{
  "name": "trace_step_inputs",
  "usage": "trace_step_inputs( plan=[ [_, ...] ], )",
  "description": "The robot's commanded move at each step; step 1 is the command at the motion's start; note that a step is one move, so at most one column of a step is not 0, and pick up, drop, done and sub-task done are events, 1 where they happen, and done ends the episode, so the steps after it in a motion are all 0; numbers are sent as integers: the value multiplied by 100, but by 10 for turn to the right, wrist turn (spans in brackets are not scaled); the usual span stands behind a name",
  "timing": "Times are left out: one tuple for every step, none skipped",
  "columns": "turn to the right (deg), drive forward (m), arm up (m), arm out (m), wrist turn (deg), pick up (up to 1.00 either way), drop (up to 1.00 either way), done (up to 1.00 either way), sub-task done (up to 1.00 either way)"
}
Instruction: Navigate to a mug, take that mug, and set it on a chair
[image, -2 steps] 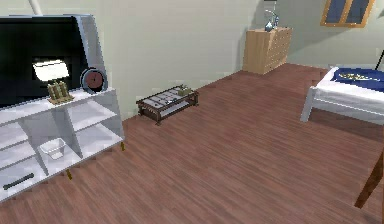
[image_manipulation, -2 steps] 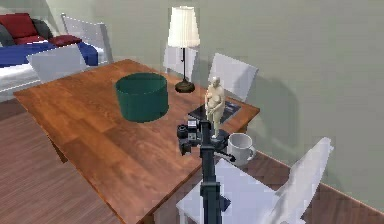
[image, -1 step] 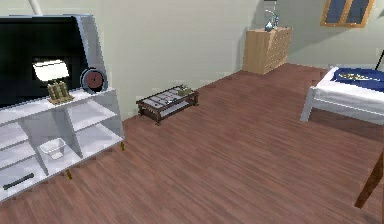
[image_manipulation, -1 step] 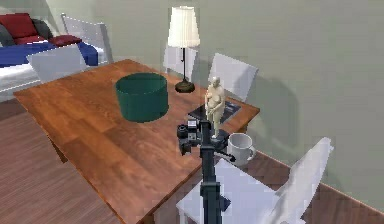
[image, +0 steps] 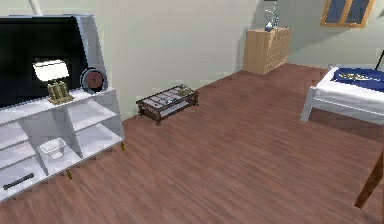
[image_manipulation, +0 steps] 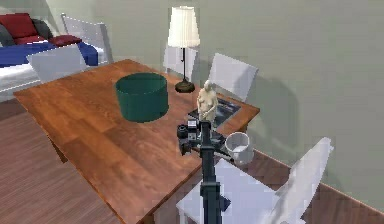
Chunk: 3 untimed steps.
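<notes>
One brown wooden table (image_manipulation: 85, 110) bears one dark-green round tub (image_manipulation: 141, 97), one cream-shaded lamp (image_manipulation: 183, 30) and one pale bust (image_manipulation: 208, 100). One white mug (image_manipulation: 240, 148) shows right of the gripper (image_manipulation: 187, 134); I cannot tell whether it holds anything.

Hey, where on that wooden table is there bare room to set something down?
The wooden table is bare over its left half, from its near edge up to the green tub. Around its right end it is crowded: lamp, bust, dark tray, gripper and white mug.
</notes>
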Motion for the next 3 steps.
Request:
trace_step_inputs(
  plan=[
    [0,0,10,0,0,0,0,0,0],
    [0,0,0,-8,0,0,0,0,0],
    [0,0,0,0,0,0,0,100,0]
  ],
)
